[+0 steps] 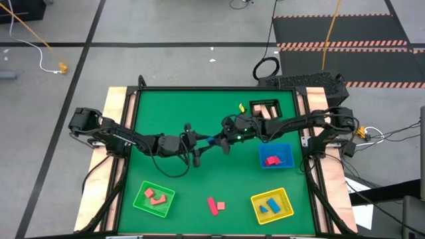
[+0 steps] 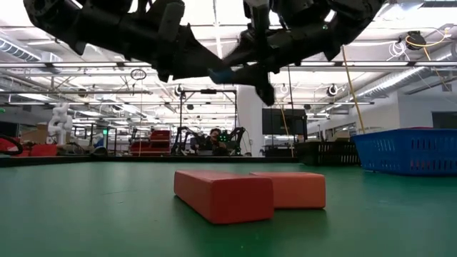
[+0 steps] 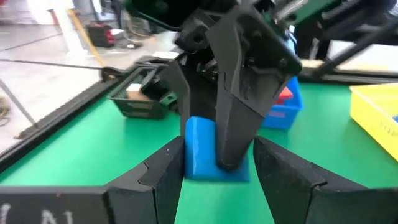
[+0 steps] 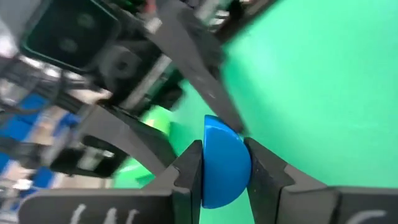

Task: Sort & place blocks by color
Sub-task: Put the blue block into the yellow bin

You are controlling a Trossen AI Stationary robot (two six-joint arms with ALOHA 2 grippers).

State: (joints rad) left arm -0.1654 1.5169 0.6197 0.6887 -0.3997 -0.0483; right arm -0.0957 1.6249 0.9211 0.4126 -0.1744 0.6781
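Both arms meet above the middle of the table. My right gripper (image 4: 224, 177) is shut on a blue block (image 4: 224, 163) with one rounded side, held in the air (image 1: 211, 140). My left gripper (image 3: 219, 171) is open and faces it; its two fingers stand close on either side of the same block (image 3: 200, 152). Two red blocks (image 1: 215, 206) lie flat on the table near its near edge, touching each other (image 2: 235, 193). Other blocks lie in the three trays. My right gripper pinches the blue block between its two fingers (image 4: 189, 177) on opposite sides, its rounded side against one finger. It reaches level from the table's right, and the block is lifted clear. My left gripper: whether its fingers (image 3: 168, 171) touch the block I cannot tell.
A green tray (image 1: 141, 194) with pink and red blocks sits near left, and a yellow tray (image 1: 256, 200) with blue blocks near right. The blue tray (image 1: 263, 150) with red blocks is at the right. The black mesh basket (image 1: 272, 106) and a small yellow piece (image 1: 241, 107) lie far right.
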